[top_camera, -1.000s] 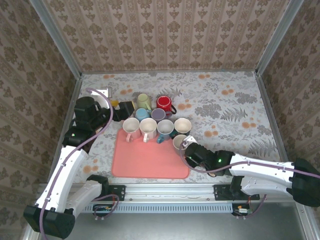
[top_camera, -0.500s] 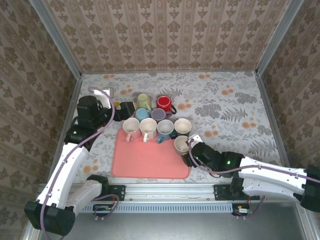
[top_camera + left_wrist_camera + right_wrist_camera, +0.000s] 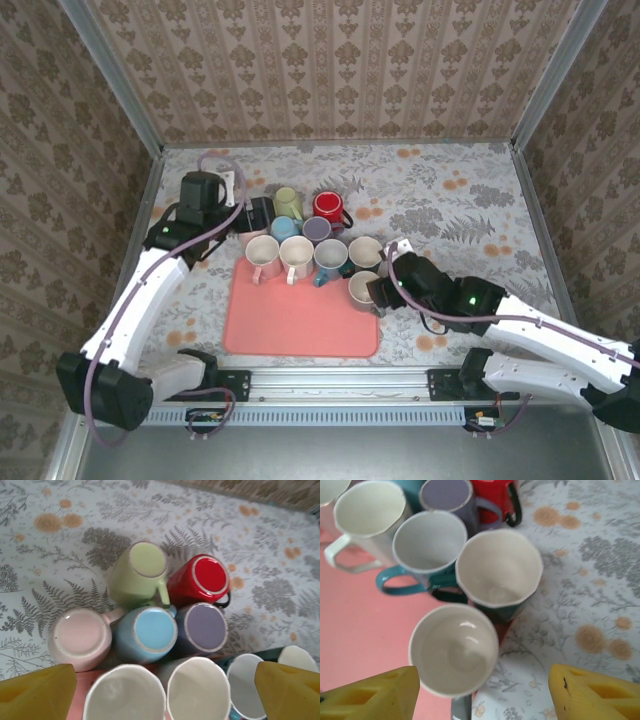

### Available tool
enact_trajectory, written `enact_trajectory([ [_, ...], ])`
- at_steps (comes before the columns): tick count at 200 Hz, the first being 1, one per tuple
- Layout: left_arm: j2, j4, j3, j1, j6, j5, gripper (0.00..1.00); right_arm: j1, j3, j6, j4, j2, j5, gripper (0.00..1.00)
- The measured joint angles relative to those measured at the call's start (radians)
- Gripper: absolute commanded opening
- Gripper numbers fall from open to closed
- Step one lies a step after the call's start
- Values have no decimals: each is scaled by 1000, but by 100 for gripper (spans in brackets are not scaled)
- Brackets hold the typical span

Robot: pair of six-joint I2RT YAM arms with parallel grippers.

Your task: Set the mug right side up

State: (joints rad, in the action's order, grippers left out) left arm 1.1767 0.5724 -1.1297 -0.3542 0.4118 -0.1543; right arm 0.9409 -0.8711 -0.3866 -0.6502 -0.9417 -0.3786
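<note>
Several mugs stand bottom-up in a cluster: green [image 3: 137,572], red [image 3: 207,575], blue [image 3: 150,630], purple [image 3: 205,627] and pink [image 3: 80,637]. My left gripper [image 3: 165,695] hovers open above them, at the cluster's left side [image 3: 255,213] in the top view. A cream mug [image 3: 454,650] stands upright at the right edge of the pink mat [image 3: 290,325]. My right gripper [image 3: 482,695] is open above and around that mug without touching it; in the top view the gripper [image 3: 378,292] is just right of the mug [image 3: 360,290].
A row of upright mugs stands along the mat's far edge: pink [image 3: 262,252], white [image 3: 296,252], teal-handled [image 3: 427,547] and dark green [image 3: 499,567]. The patterned tabletop [image 3: 470,210] stretches to the right. Metal rails and papered walls enclose the table.
My right gripper has let go of the cream mug and drawn back and up from it. My left gripper has turned and come down a little, at the left side of the cluster of upside-down mugs.
</note>
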Motion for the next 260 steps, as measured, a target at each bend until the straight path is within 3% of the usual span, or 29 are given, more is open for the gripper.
enact_trajectory([
  [62, 315, 122, -233, -26, 76, 84, 97, -203, -193, 35, -38, -73, 21, 81],
  [112, 637, 205, -522, -54, 99, 98, 95, -230, -196, 48, -35, -78, 82, 85],
  [156, 891, 350, -820, -83, 75, 219, 97, -248, -162, 70, -33, -55, 108, 89],
  [228, 1041, 397, -879, -83, 97, 211, 92, -261, -113, 83, -28, -14, 125, 90],
  [260, 1086, 395, -879, -76, 128, 176, 81, -261, -100, 89, -9, -13, 127, 89],
])
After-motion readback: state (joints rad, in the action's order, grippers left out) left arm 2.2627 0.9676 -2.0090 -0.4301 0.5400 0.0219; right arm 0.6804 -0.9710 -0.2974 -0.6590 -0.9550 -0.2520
